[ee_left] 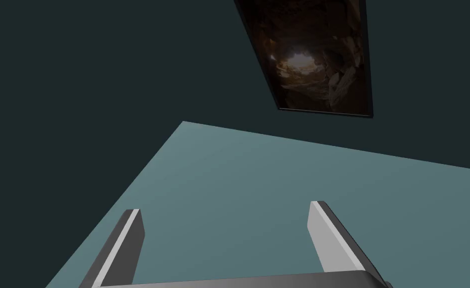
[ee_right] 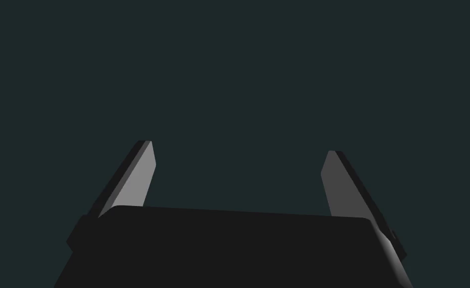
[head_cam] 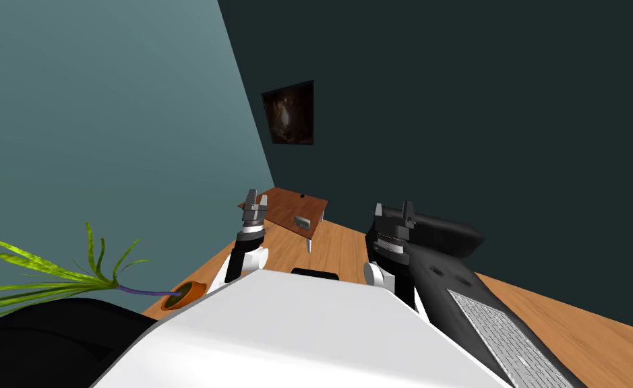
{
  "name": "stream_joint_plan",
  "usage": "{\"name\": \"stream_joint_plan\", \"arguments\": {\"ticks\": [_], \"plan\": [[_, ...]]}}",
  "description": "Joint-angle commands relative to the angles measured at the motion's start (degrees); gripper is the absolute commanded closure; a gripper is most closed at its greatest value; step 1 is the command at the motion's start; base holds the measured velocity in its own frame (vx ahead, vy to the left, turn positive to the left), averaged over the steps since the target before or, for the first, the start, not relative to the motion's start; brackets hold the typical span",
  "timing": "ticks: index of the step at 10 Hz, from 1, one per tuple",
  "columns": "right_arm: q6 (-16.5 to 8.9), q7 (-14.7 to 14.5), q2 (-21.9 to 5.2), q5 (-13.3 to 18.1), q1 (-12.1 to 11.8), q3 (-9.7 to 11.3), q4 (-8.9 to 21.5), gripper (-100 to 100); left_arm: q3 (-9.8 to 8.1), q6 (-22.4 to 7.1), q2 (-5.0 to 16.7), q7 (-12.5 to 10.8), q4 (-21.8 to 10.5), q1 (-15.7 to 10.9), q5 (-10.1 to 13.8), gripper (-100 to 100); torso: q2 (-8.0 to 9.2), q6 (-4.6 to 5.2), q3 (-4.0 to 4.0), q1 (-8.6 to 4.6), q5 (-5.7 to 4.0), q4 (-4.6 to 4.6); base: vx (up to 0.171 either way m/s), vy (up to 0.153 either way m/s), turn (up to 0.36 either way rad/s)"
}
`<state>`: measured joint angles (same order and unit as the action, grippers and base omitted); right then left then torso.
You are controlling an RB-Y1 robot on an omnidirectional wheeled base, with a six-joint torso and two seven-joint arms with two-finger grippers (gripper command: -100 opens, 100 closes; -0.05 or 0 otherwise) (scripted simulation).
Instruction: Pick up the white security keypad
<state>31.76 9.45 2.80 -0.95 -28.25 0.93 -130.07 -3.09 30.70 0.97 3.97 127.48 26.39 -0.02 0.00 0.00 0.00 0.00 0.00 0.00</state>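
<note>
Left jaws wide, holding nothing; fingers [ee_left: 128, 245] light grey, forearm raised, in the head view just beside the counter's [head_cam: 278, 202] near-left corner. Right jaws wide too, holding nothing; fingers [ee_right: 138, 175] raised at my right, in front of a large black object [head_cam: 443, 236] with a grey gridded panel.

Keypad [head_cam: 301, 221]: small pale grey box on the brown counter, near its front edge. It is ahead between the two arms, closer to the left, apart from both. Small dark item [head_cam: 302, 196] toward the counter's far edge, too small to tell.

Counter stands on wood floor [head_cam: 335, 246] by the room corner. Potted plant [head_cam: 183, 294], orange pot, long green leaves, on the floor at my left. Dark framed picture [head_cam: 288, 113] on the wall above the counter.
</note>
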Motion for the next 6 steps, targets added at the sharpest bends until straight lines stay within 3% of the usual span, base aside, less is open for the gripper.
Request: {"name": "stream_joint_plan", "arguments": {"ticks": [1, 3, 6], "plan": [[0.0, 0.0, 0.0, 0.0, 0.0, 0.0, 0.0, 0, -0.16, -1.4, 2.2, 0.5, -0.9, -0.1, 0.7, -100, 0.00, 0.00, 0.00, 0.00, 0.00, 0.00, 0.019, -0.027, -0.040], [0.0, 0.0, 0.0, 0.0, 0.0, 0.0, 0.0, 0, -0.56, -4.5, 4.9, 1.5, -2.9, -0.1, 2.4, -100, -0.15, 0.00, -0.08, -0.20, -0.04, -0.03, 0.054, -0.088, -0.056], [0.0, 0.0, 0.0, 0.0, 0.0, 0.0, 0.0, 0, -0.94, -7.4, 6.3, 2.5, -4.8, -0.2, 4.0, -100, -0.21, 0.00, -0.13, -0.38, -0.09, -0.05, 0.051, -0.099, -0.033]]}}
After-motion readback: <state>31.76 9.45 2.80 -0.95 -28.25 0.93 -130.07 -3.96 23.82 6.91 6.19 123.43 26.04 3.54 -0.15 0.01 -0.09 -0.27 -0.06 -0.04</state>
